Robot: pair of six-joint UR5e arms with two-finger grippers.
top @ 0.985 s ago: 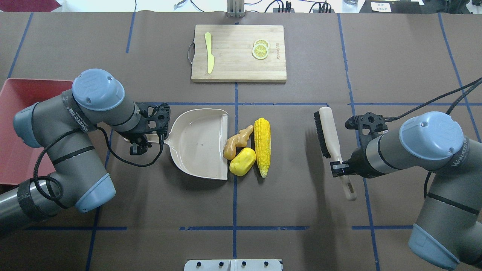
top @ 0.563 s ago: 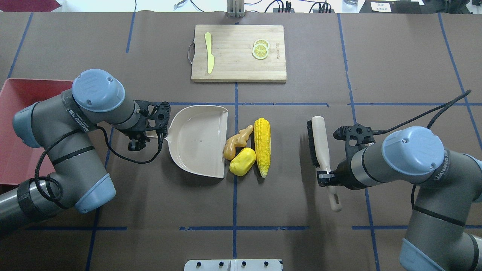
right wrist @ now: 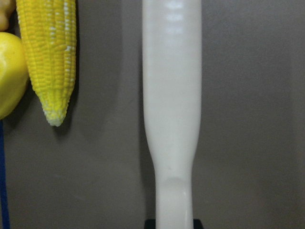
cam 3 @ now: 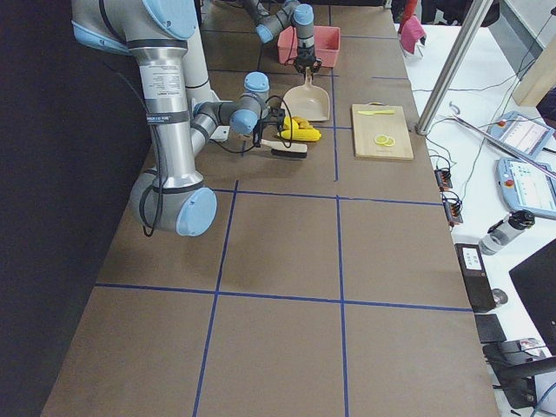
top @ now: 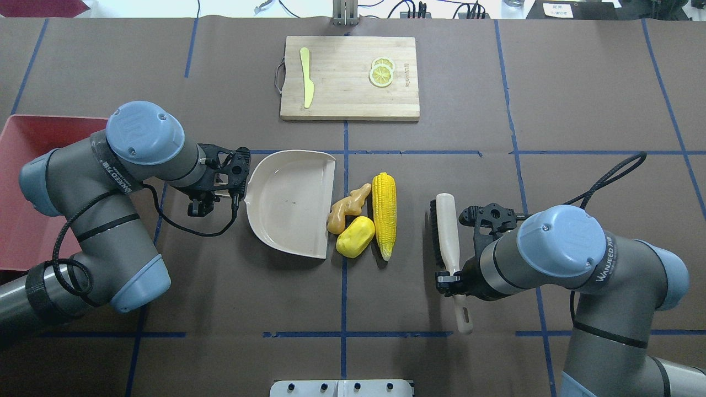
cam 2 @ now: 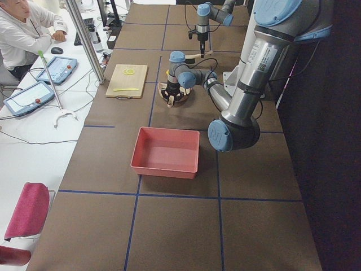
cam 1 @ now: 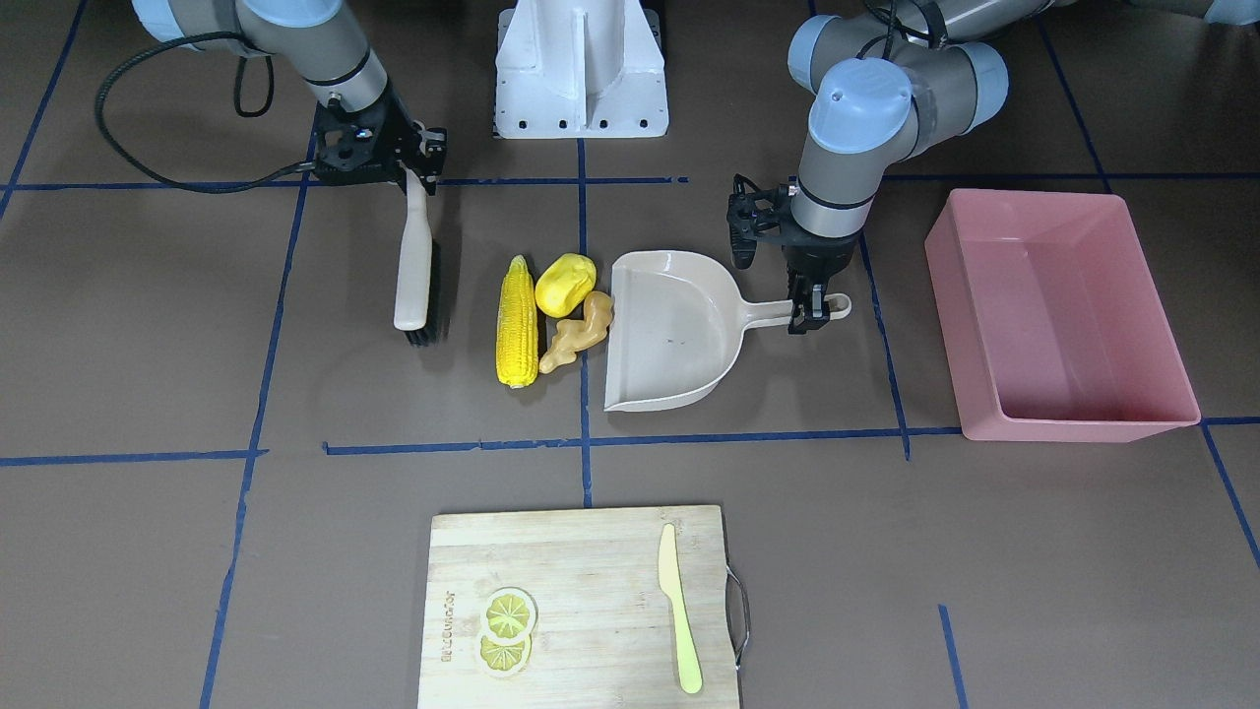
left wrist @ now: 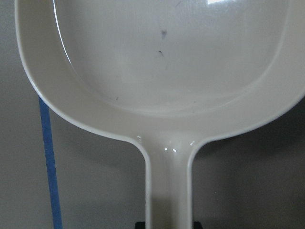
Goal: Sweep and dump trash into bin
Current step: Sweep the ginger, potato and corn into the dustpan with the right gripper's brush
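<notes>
The corn cob (top: 384, 214), the lumpy yellow piece (top: 356, 237) and the ginger root (top: 347, 208) lie together mid-table, at the open lip of the beige dustpan (top: 289, 204). My left gripper (top: 212, 198) is shut on the dustpan's handle. The pan's empty bowl fills the left wrist view (left wrist: 167, 71). My right gripper (top: 449, 278) is shut on the handle of a cream brush (top: 448, 231), held lengthwise a short gap to the right of the corn (right wrist: 47, 52). The pink bin (cam 1: 1073, 430) stands empty beyond my left arm.
A wooden cutting board (top: 349, 105) lies at the far middle with a yellow-green knife (top: 306, 82) and lemon slices (top: 381, 71). The robot base (cam 1: 581, 69) stands at the near edge. Blue tape lines cross the brown table.
My right gripper has carried the brush left toward the corn and nearer to the robot. My left gripper has turned the dustpan slightly; the toy foods have not moved.
</notes>
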